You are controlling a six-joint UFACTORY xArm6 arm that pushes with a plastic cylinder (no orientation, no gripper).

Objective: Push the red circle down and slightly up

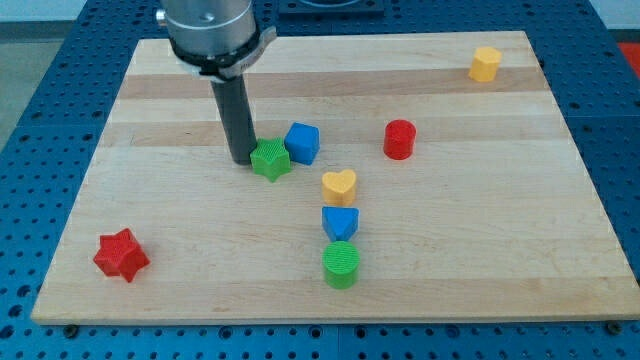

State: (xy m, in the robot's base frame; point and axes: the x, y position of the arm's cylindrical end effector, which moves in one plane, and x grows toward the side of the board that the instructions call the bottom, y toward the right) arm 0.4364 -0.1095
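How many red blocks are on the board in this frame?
2. The red circle sits right of centre, toward the view's top; the red star lies near the bottom-left corner. None appears hidden behind the rod.

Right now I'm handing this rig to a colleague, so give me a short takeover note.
My tip rests against the view's left side of the green star, which touches the blue cube.
The red circle stands alone, well to the view's right of the tip, untouched.
Done: nothing visible on the red circle.
Left: bring the tip round to the red circle and push it.
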